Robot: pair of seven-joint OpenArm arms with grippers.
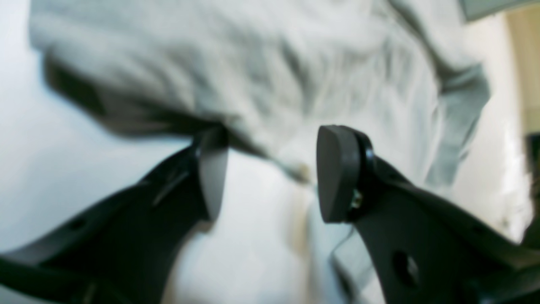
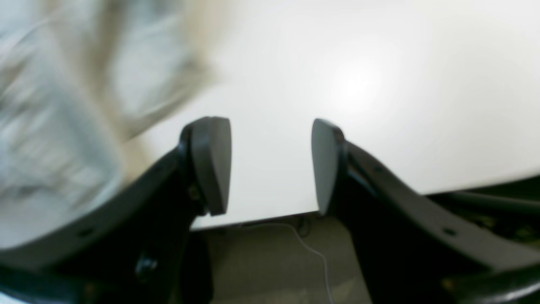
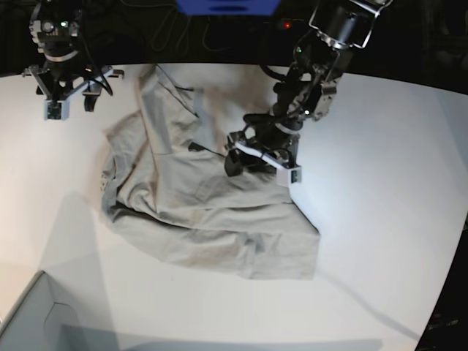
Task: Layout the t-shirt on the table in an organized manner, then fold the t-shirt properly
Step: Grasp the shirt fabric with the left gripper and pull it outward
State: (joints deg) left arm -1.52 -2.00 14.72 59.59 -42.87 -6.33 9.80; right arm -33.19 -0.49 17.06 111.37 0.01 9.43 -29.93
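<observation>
Setting reads as a robotics lab or test bench — not a home. Evidence: two black robot arms work over one large white table [image 3: 380,146] with a curved edge, the left gripper [image 3: 262,162] low over the middle of it, the right gripper [image 3: 67,107] up at the far corner. The background behind the table is dark, with loose cables running along the far side, a small red indicator light [image 3: 287,24] and a blue panel [image 3: 227,6] at the top edge. A pale grey box corner [image 3: 29,318] sits at the near side. Right wrist view — a thin white cable [image 2: 310,249] trails across an olive floor below the table's edge.
</observation>
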